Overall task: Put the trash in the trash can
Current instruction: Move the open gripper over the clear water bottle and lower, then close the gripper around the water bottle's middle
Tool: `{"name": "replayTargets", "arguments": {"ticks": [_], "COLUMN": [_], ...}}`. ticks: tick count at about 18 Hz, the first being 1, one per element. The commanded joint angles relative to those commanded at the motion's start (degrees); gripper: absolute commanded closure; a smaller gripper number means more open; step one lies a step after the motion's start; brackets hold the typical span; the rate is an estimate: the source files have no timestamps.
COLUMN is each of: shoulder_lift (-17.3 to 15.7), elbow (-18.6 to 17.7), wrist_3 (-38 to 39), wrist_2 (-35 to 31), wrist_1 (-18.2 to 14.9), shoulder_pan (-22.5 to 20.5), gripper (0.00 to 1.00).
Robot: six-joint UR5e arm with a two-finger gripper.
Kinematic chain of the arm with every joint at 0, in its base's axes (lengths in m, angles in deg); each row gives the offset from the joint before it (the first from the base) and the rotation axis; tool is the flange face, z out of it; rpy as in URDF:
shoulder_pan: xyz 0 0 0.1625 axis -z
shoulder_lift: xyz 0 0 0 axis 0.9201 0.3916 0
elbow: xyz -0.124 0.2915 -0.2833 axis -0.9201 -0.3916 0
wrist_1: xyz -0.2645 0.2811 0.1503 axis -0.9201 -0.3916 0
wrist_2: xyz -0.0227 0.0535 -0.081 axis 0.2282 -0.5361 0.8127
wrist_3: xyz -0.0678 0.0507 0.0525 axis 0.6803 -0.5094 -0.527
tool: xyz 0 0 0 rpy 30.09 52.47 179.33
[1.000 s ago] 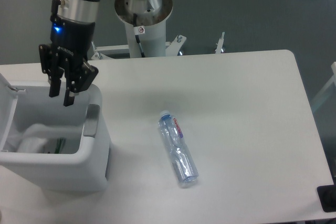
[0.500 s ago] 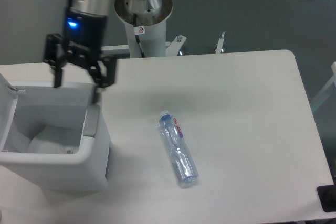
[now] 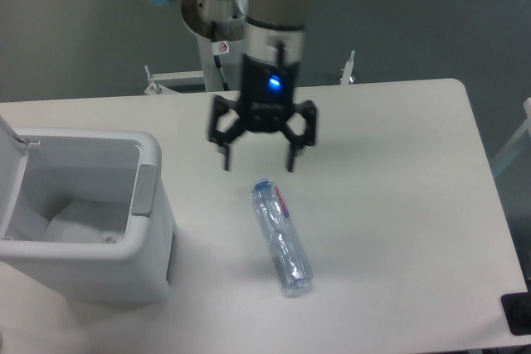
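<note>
Your claw (image 3: 258, 162) hangs above the white bench (image 3: 390, 172) with its two fingers (image 3: 225, 152) spread wide apart and nothing between them. The water bottle (image 3: 281, 235) lies on its side just below and in front of the claw, blue cap toward the claw, pink-red label near the cap, its base pointing to the bench's near edge; the claw is not touching it. The trash can (image 3: 91, 217) stands at the left of the bench, well apart from the bottle, its lid (image 3: 8, 134) swung up and open. Something pale lies in the bottom of the can, but you cannot tell from here what it is. The arm's pedestal (image 3: 220, 35) rises behind the bench's far edge. The bench between bottle and can carries nothing.
</note>
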Motion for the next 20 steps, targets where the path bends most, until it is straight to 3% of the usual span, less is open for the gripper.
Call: {"name": "replayTargets", "arguments": {"ticks": [1, 6, 9, 12, 20], "shoulder_lift": [4.99, 12.14, 17.07, 18.92, 19.01], "elbow": [3.15, 6.77, 11.42, 11.97, 10.57], "wrist_3": [1.13, 1.41, 1.41, 0.97, 1.58], "wrist_2": [-1.39, -6.75, -10.62, -14.14, -16.61], "wrist_1": [0.09, -0.44, -0.61, 0.18, 0.88], "shoulder_pan": [0.09, 0.53, 2.02, 3.77, 5.89], "gripper": [0.00, 0.00, 0.00, 0.00, 0.00]}}
